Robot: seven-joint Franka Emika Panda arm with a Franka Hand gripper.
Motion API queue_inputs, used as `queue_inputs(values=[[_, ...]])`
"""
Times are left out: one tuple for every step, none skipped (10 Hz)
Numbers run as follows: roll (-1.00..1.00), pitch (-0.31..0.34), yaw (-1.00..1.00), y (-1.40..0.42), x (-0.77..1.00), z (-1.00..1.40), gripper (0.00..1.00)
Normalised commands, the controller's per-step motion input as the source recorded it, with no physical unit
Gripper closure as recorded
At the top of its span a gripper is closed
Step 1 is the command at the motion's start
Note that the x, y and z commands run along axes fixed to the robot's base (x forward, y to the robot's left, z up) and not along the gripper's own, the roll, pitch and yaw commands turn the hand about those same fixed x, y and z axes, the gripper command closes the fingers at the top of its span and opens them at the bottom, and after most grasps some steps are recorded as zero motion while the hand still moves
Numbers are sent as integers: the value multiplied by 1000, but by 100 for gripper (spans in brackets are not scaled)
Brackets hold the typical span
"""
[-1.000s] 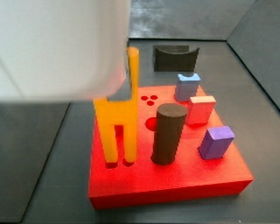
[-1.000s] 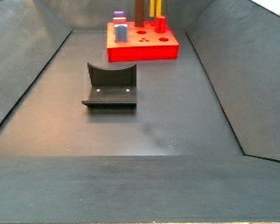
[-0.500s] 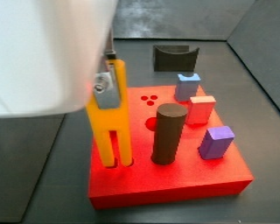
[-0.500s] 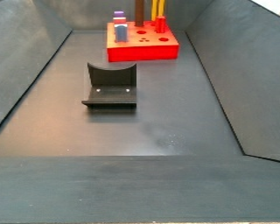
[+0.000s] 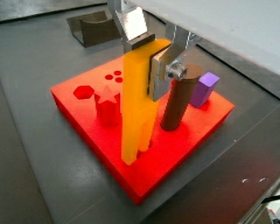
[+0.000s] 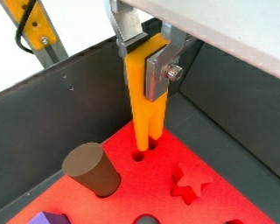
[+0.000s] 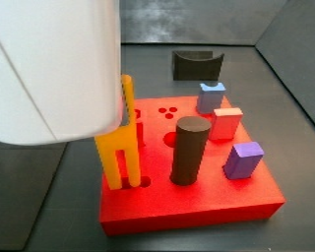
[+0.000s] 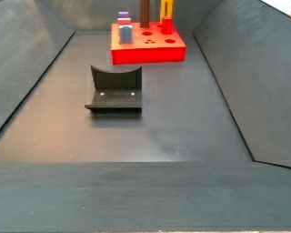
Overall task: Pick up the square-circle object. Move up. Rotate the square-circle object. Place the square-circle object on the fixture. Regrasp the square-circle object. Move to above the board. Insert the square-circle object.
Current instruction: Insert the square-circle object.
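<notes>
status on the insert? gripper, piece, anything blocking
Gripper over the board, shut on the yellow piece. Piece upright, prongs just above and beside the board's holes, not in yet. Dark cylinder peg stands close beside it, not touching.

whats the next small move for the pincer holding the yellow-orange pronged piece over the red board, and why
Probably shift sideways to line the prongs up with the holes, then lower. The pincer grips the upright yellow-orange pronged piece near its top, and the prong tips are still just above and beside the holes of the thick red square board, beside the dark cylinder peg; it is not inserted yet.
</notes>
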Motion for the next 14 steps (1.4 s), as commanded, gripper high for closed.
queue_inputs(values=[[34, 0, 0, 0, 120, -60, 100], [17, 34, -211, 11, 160, -69, 100], [23, 73, -263, 63, 83, -86, 100], [10, 27, -206, 0, 66, -134, 100], [6, 0, -46, 0, 69, -223, 100], [0, -26, -26, 0, 94, -234, 100], [0, -50, -43, 0, 203, -246, 100], [0, 0, 0, 0, 291, -274, 100], [0, 0, 0, 0, 386, -289, 100], [0, 0, 0, 0, 360, -266, 100], [14, 0, -14, 0, 220, -303, 100], [51, 0, -63, -31, 66, -474, 100], [111, -110, -109, -129, -74, -766, 100], [141, -96, -126, -146, -71, -737, 100]])
